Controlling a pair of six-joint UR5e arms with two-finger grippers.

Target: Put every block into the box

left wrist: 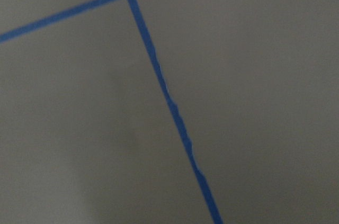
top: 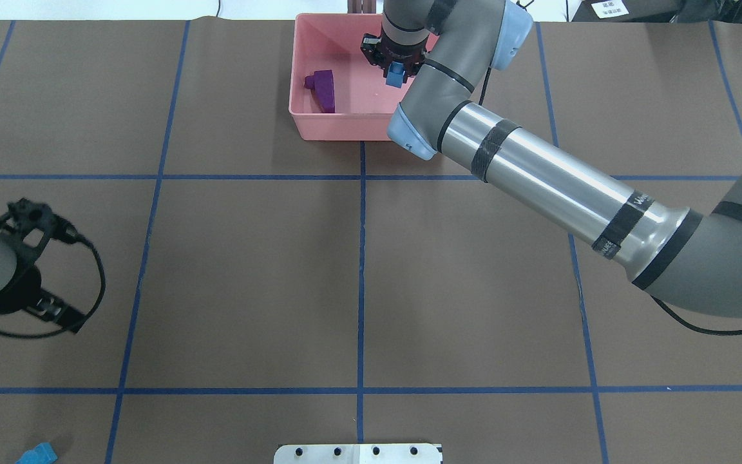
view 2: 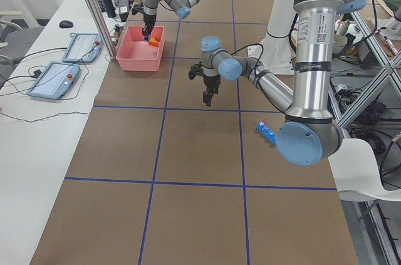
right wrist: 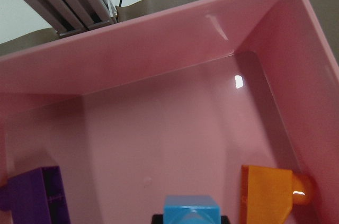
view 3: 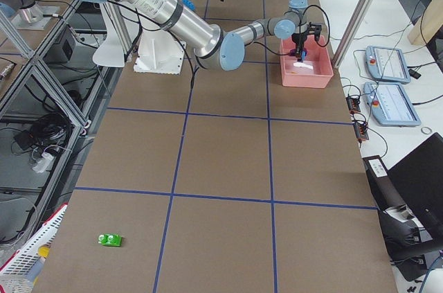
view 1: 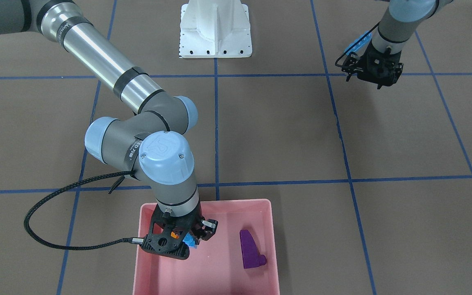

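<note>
My right gripper [top: 397, 72] is inside the pink box [top: 339, 125], opening to let go of the small blue one-stud block [right wrist: 192, 211]. The purple sloped block [view 1: 251, 249] lies in the box, and the orange sloped block [right wrist: 267, 192] lies beside the gripper. My left gripper [view 1: 377, 71] hovers over bare table far from the box. It is open. The long blue block [top: 36, 453] lies on the table near the left arm. The green block [view 3: 109, 240] lies far off on the right side.
The white robot base [view 1: 215, 30] stands at the table's middle edge. Beyond the box an aluminium frame post [view 2: 94, 8] rises, and two tablets [view 2: 53, 80] lie on a side table. Blue tape lines grid the brown table.
</note>
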